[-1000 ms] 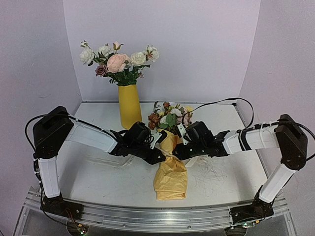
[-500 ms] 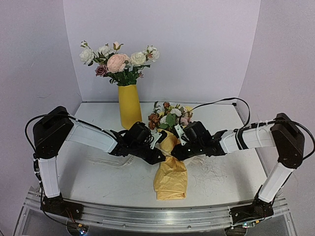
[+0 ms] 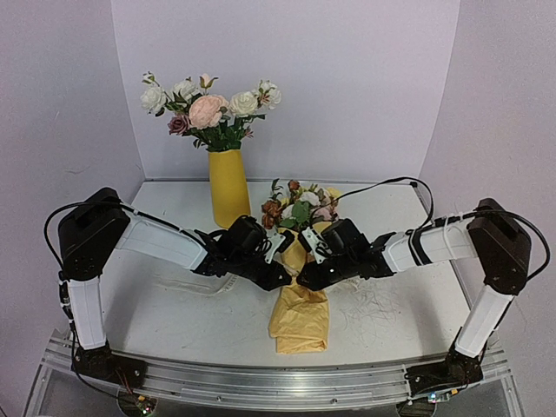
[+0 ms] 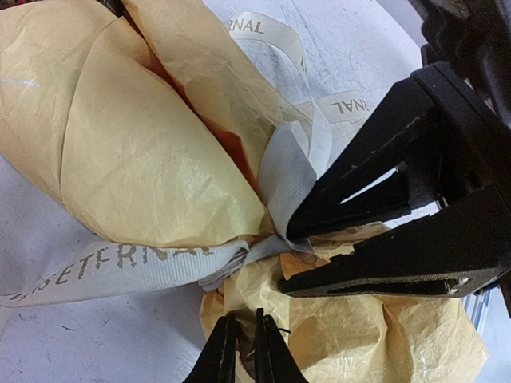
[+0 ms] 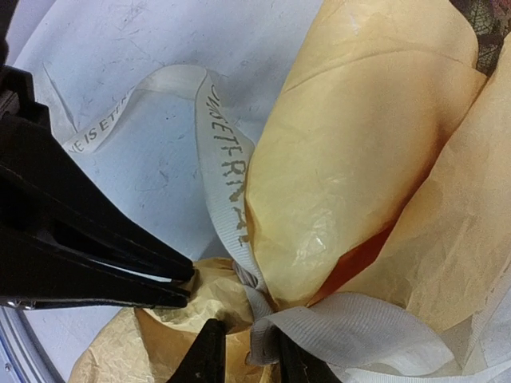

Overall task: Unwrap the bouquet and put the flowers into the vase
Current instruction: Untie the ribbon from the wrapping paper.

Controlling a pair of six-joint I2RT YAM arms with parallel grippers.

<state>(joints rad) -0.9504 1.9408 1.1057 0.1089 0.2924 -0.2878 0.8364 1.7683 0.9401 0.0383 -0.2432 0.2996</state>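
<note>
Left arm (image 3: 161, 241) and right arm (image 3: 430, 246) stretch low and inward, forearms near level. Their wrists meet at the waist of the bouquet (image 3: 301, 320), which lies at the centre of the table (image 3: 174, 304), flowers (image 3: 300, 208) toward the vase (image 3: 228, 187) at the back.

Left gripper (image 4: 246, 349): fingertips all but together at the wrapping below the knot.

Right gripper (image 5: 249, 345): jaws slightly apart, straddling the ribbon (image 5: 226, 179) knot.

Ribbon print, grey capitals: "IS ETERNAL"; the word before it is unreadable.
</note>
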